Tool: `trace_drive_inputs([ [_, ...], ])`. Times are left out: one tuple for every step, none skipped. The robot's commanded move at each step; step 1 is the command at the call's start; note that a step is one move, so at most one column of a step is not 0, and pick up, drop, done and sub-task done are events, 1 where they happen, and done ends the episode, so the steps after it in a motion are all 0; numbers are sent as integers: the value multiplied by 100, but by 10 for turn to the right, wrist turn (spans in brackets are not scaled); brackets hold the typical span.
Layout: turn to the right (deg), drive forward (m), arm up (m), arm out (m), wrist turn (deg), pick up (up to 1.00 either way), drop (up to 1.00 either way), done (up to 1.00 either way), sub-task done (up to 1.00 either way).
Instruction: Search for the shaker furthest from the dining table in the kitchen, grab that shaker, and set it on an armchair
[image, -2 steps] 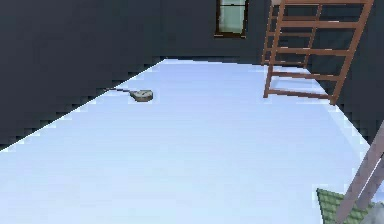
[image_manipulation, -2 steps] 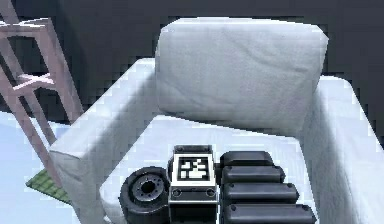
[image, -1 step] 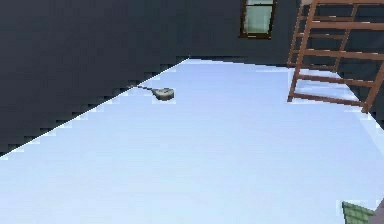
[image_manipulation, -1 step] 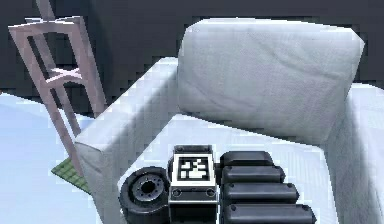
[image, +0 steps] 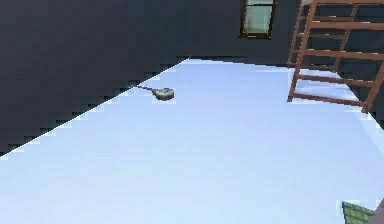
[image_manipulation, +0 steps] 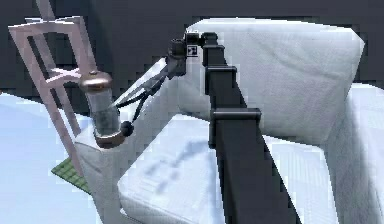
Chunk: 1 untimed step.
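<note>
A white armchair (image_manipulation: 290, 90) takes up most of the arm side view. The dark arm (image_manipulation: 235, 130) reaches up over its seat. At the arm's far end, the gripper (image_manipulation: 126, 118) points left and down toward the chair's left armrest (image_manipulation: 100, 160). A grey and brown cylinder, shaped like a shaker (image_manipulation: 101, 104), stands nearly upright at the fingers' end, right above that armrest. Its base is very near the armrest top, so I cannot tell whether the gripper holds it.
A wooden frame (image_manipulation: 55, 70) stands left of the armchair, with a green mat (image_manipulation: 70, 168) at its foot. In the forward view, pale floor runs to dark walls. It shows a small grey object (image: 163, 94), a wooden rack (image: 335, 60) at right and a window (image: 258, 18).
</note>
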Motion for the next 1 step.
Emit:
trace_drive_inputs([
  [0,0,0,0,450,0,0,0,0],
])
